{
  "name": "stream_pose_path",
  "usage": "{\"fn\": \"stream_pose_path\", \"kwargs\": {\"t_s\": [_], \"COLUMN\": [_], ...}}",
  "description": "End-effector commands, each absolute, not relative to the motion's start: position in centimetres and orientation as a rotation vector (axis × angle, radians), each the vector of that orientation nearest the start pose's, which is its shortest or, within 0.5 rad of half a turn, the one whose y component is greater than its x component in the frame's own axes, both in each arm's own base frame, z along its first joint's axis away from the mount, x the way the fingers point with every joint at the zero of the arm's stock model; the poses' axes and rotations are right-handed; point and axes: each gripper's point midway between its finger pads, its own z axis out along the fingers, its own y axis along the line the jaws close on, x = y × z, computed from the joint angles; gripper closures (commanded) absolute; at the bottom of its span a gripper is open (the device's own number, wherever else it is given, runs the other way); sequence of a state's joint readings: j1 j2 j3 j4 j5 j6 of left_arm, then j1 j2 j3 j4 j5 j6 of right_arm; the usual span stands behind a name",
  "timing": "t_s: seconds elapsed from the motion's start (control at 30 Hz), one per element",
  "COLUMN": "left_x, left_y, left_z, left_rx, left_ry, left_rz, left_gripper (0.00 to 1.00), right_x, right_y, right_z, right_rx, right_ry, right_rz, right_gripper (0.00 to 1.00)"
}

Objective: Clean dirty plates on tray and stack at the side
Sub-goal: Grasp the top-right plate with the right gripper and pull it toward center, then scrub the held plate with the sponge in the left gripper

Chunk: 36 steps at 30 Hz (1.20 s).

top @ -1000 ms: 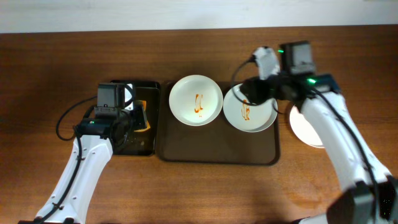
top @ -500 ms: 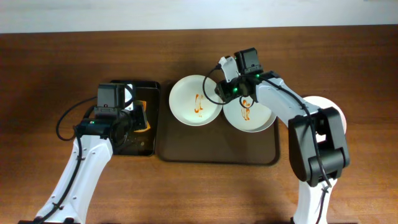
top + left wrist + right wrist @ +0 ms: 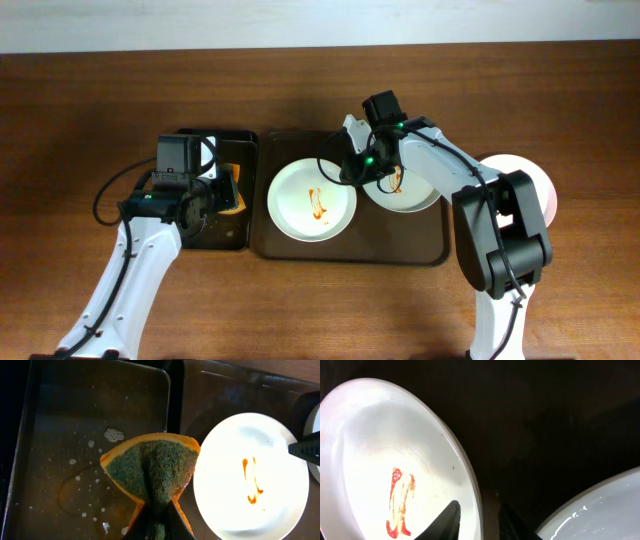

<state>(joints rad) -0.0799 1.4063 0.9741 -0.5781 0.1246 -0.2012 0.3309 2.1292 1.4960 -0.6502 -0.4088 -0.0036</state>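
The white plate (image 3: 312, 200) gleams like glazed ceramic, smooth and glossy, with a wet-looking orange-red smear (image 3: 397, 502) on it. The 2nd plate (image 3: 600, 505) shines the same way, with glinting droplets. The fingers (image 3: 451, 521) of my right gripper (image 3: 477, 510) look like matt black plastic. The tray (image 3: 350, 250) is dark brown and smooth with a dull sheen. The black tray (image 3: 50, 420) is slick and wet, flecked with foam. The sponge (image 3: 150, 467) is orange foam under a rough green scouring face. The table (image 3: 300, 310) is satin wood grain.
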Motion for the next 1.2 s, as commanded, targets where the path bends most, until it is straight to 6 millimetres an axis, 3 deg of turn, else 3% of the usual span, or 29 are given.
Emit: {"fn": "stream_pose_path", "kwargs": {"t_s": [0.0, 0.1, 0.2, 0.37, 0.4, 0.43, 0.53, 0.6, 0.67, 0.7, 0.77, 0.87, 1.0, 1.1, 1.17], "left_x": [34.9, 34.6, 33.9, 33.4, 33.4, 33.4, 33.6, 33.8, 33.3, 33.0, 32.4, 32.2, 33.1, 34.4, 35.0], "left_y": [-5.1, -6.9, -9.2, -14.3, -15.2, -16.0, -18.3, -20.9, -22.1, -23.7, -25.0, -25.5, -24.3, -22.3, -19.3], "left_z": [12.1, 12.4, 12.7, 11.9, 11.2, 10.2, 7.7, 6.8, 5.1, 4.7, 3.7, 3.1, 1.5, -0.4, -1.4], "left_rx": [-0.087, -0.047, 0.011, 0.095, 0.060, 0.016, -0.154, -0.172, -0.237, -0.185, -0.138, -0.122, -0.166, -0.203, -0.265], "left_ry": [2.582, 2.580, 2.580, 2.578, 2.600, 2.631, 2.699, 2.701, 2.753, 2.754, 2.775, 2.782, 2.785, 2.769, 2.756], "left_rz": [-0.282, -0.417, -0.582, -0.670, -0.696, -0.720, -0.809, -0.949, -0.994, -1.091, -1.119, -1.119, -0.956, -0.706, -0.457], "left_gripper": [1.00, 1.00, 1.00, 1.00, 1.00, 1.00, 1.00, 1.00, 1.00, 1.00, 1.00, 1.00, 1.00, 1.00, 1.00], "right_x": [39.9, 37.3, 36.8, 36.2, 36.1, 36.0, 35.8, 35.8, 35.8, 35.8, 35.8, 35.8, 35.7, 35.7, 35.5], "right_y": [21.2, 20.2, 20.1, 20.3, 20.5, 20.7, 20.6, 20.6, 20.6, 20.6, 20.6, 20.6, 20.6, 20.5, 20.5], "right_z": [1.4, 0.9, 0.8, 0.8, 0.8, 0.8, 0.7, 0.7, 0.7, 0.7, 0.7, 0.7, 0.7, 0.7, 0.7], "right_rx": [-0.540, -0.477, -0.434, -0.380, -0.387, -0.394, -0.393, -0.393, -0.393, -0.393, -0.393, -0.392, -0.392, -0.391, -0.390], "right_ry": [2.870, 3.013, 3.049, 3.081, 3.081, 3.083, 3.090, 3.090, 3.090, 3.091, 3.092, 3.092, 3.097, 3.098, 3.107], "right_rz": [0.652, 0.649, 0.649, 0.653, 0.653, 0.652, 0.652, 0.652, 0.652, 0.651, 0.651, 0.651, 0.651, 0.651, 0.650], "right_gripper": [0.76, 0.83, 0.92, 0.88, 0.89, 0.96, 0.96, 0.96, 0.96, 0.96, 0.96, 0.96, 0.96, 0.96, 0.96]}}
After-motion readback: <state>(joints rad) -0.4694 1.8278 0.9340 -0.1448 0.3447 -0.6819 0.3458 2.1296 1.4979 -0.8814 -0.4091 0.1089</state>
